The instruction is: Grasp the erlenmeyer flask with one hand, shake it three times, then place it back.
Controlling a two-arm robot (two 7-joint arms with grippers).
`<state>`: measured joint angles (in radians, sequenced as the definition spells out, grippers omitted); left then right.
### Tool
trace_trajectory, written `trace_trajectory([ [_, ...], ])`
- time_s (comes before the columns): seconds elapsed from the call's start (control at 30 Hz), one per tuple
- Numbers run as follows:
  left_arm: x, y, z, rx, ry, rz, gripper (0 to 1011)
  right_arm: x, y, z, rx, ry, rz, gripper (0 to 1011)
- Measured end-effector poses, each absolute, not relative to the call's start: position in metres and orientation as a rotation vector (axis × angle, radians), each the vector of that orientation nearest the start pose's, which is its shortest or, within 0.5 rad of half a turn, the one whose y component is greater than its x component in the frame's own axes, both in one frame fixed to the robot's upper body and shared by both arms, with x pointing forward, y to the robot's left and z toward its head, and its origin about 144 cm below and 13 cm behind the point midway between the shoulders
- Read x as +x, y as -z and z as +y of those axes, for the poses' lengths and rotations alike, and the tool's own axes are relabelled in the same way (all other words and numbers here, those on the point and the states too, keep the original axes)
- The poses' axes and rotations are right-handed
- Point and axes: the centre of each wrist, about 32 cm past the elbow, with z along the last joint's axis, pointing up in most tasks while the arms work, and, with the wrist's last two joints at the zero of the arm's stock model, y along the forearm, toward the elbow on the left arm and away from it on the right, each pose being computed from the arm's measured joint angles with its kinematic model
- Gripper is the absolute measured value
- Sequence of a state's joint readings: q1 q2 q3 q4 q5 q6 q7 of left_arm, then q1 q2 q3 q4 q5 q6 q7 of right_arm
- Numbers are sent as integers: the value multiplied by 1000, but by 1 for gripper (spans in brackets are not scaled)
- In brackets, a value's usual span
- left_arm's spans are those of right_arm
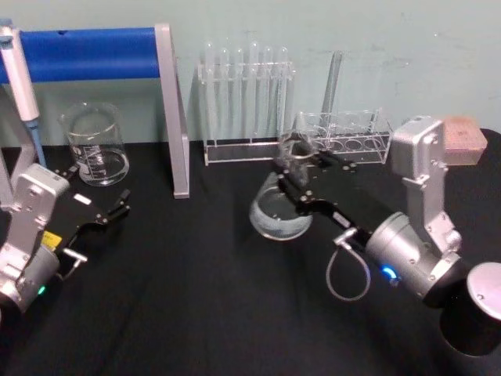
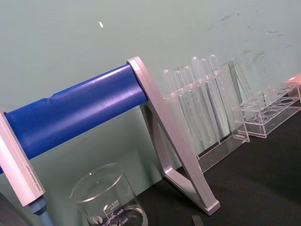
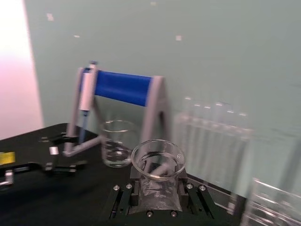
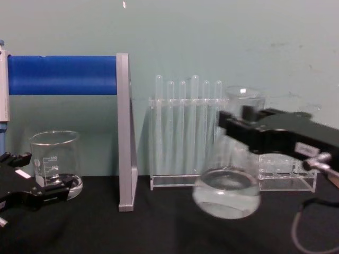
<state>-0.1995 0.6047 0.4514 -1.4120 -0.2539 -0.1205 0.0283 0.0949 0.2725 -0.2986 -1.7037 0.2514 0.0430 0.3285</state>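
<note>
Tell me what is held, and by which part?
The right gripper holds the erlenmeyer flask by its neck, just below the rim, tilted. The left gripper holds nothing.

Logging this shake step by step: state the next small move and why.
Probably rock the erlenmeyer flask back the other way, jaws shut. The right gripper clamps its neck; it hangs tilted, clear of the table, so releasing now would likely drop it. The left gripper idles open near the beaker.

Even, diffuse light; faint shadows; small glint on erlenmeyer flask [image 4: 226, 196] rim.
</note>
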Motion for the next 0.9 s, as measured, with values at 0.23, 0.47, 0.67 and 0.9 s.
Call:
trace_trajectory([
  [0.23, 489, -1140, 310, 304, -1248, -285, 1001, 471, -1198, -188, 41, 816, -94, 453],
  [0.47, 489, -1140, 310, 304, -1248, -285, 1001, 471, -1197, -186, 40, 797, -95, 453],
  [0.67, 489, -1140, 310, 304, -1248, -285, 1001, 473, -1198, -196, 42, 866, -96, 453],
  [0.9, 489, -1140, 310, 304, -1248, -285, 1001, 470, -1199, -219, 44, 1012, -99, 453],
])
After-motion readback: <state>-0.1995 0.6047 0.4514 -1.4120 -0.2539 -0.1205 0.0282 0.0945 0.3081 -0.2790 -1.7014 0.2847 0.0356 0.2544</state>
